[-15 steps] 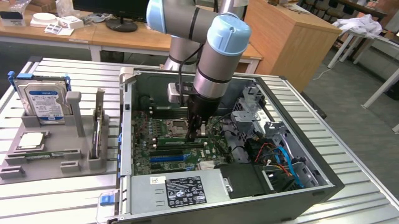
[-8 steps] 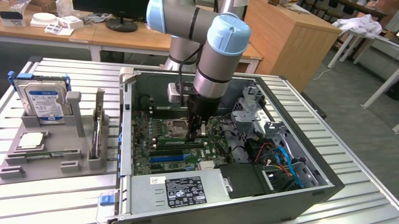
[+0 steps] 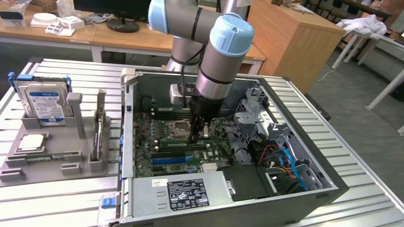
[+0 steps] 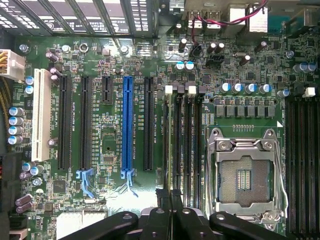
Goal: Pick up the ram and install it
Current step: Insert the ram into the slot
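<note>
A ribbed metal table (image 3: 353, 156) carries an open dark steel case (image 3: 328, 187), with pale wooden desks (image 3: 139, 40) behind it. A grey plastic holder (image 3: 50, 165) props a shiny hard drive (image 3: 44, 101). Inside the case, the black tool (image 3: 199, 135) (image 4: 169, 195) is pinched nearly shut on the ram (image 3: 181, 140), a thin green stick standing on edge at the slots of the green motherboard (image 3: 158, 158) (image 4: 110, 75).
</note>
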Available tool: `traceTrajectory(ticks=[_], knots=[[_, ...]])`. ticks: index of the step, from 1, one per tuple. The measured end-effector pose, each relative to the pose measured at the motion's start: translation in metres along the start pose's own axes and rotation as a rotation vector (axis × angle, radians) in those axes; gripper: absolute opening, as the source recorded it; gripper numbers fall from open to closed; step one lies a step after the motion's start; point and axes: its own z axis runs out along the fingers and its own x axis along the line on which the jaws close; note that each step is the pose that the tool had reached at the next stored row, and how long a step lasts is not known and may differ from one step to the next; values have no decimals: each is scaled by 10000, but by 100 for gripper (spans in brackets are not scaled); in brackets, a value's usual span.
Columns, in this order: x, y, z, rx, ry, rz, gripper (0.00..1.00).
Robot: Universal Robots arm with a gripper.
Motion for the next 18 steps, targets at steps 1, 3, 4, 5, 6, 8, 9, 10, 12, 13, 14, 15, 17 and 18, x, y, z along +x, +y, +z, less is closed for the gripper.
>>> traceTrajectory(ticks=[1, 3, 4, 5, 6, 8, 9, 10, 12, 13, 14, 15, 17, 18], knots=[[0, 0, 0, 0, 0, -15, 12], [0, 0, 0, -2, 1, -38, 12], [0, 0, 0, -1, 1, -39, 12], [0, 0, 0, -1, 1, -40, 12], [0, 0, 0, 0, 2, -40, 12], [0, 0, 0, 0, 2, -40, 12], [0, 0, 0, -1, 1, -40, 12], [0, 0, 0, -1, 1, -40, 12], [0, 0, 2, -2, 2, -40, 12], [0, 0, 5, -1, 1, -40, 12], [0, -1, 7, 0, 0, -41, 12], [0, 0, 10, 0, 0, -40, 12], [0, -1, 14, -1, 1, -40, 12], [0, -1, 16, -1, 1, -40, 12]])
